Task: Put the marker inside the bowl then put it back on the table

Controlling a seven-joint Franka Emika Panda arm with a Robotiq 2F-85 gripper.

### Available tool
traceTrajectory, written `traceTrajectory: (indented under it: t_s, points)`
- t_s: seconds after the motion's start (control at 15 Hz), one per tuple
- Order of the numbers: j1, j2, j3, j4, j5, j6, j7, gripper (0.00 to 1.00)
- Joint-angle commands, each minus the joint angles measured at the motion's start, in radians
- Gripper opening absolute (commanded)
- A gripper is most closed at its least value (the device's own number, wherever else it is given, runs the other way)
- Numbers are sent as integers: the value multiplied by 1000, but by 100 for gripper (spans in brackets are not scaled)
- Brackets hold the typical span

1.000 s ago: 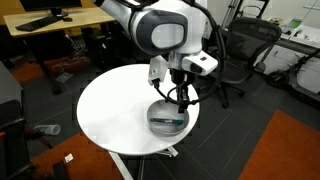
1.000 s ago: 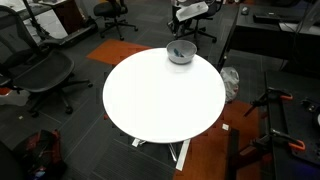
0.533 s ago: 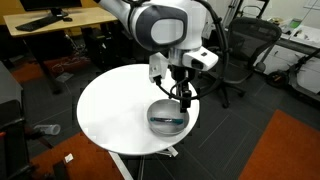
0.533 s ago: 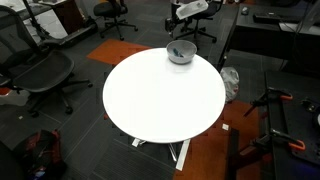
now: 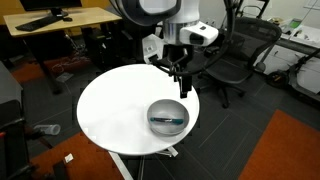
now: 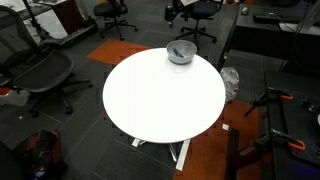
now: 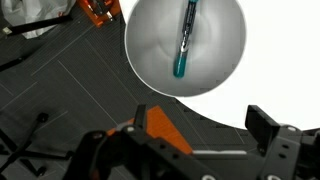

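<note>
The round white table (image 5: 108,108) fills the middle of both exterior views. The grey bowl (image 5: 167,116) stands close to its right edge in an exterior view and at its far edge in an exterior view (image 6: 181,52).

The gripper (image 5: 182,90) hangs above the bowl and a little beyond it, well clear of the rim. In the wrist view its two fingers stand wide apart at the bottom corners with nothing between them.

The marker (image 7: 184,40) lies loose on the bowl's floor, near the centre, its teal end towards the camera's near side.

I judge the marker light and stiff, with a smooth barrel that could roll or slip on the curved wall (a shallow pinch may skate it sideways). The best hold is probably across the middle of the barrel, fingers straddling it at right angles.

A second ago the fingers were down at the bowl's mouth; half a second ago they were partly raised. Now the arm has lifted away and the marker stays behind, so the first half of the task looks done.
</note>
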Motion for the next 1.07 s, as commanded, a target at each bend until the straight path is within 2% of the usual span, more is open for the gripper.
traceTrajectory:
  t_s: [0.0, 0.4, 0.67, 1.0]
  points:
    - [13, -136, 14, -132, -37, -12, -27, 100]
    - [4, -217, 29, -222, -35, 21, -48, 100]
    - [-6, -199, 33, -243, -25, 47, -64, 100]
    - [-8, -162, 33, -283, -19, 142, -57, 100]
